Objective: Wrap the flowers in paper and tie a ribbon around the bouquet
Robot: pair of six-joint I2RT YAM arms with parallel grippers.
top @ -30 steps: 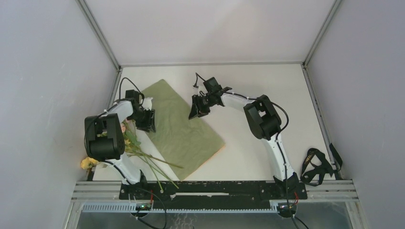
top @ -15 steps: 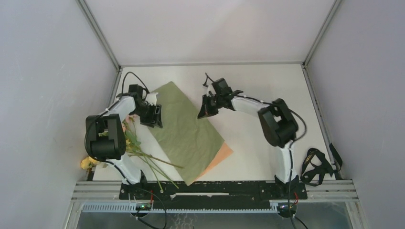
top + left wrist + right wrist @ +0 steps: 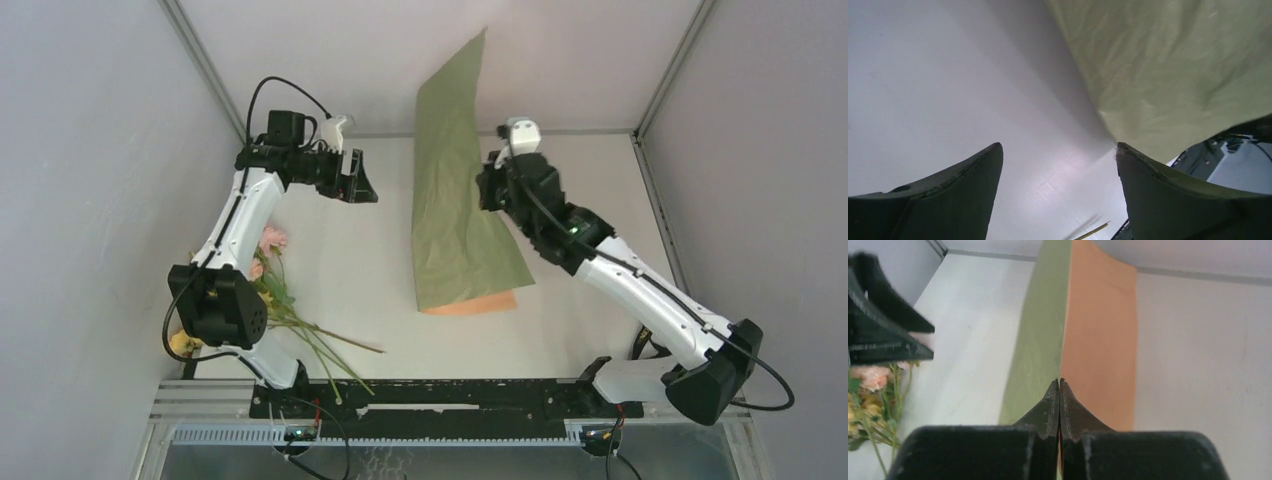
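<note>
Top external: right gripper (image 3: pixel 485 190) pinches the paper (image 3: pixel 450 230) edge; sheet hangs, lower end clear of table (image 3: pixel 380 290). Left gripper (image 3: pixel 365 188) spread, empty. Flowers (image 3: pixel 270 292) far left. Risk: thin pinch slips, sheet flops.

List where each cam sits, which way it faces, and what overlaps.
Top external: above and behind the arms, looking down on the table; both arms show, left gripper open, right gripper shut on the raised paper; flowers at left.
Left wrist: looks past its own open fingers at table and paper.
Right wrist: looks along its shut fingers pinching the paper's edge; left gripper and flowers at left.
Shared: paper in all three; flowers in top and right wrist.
</note>
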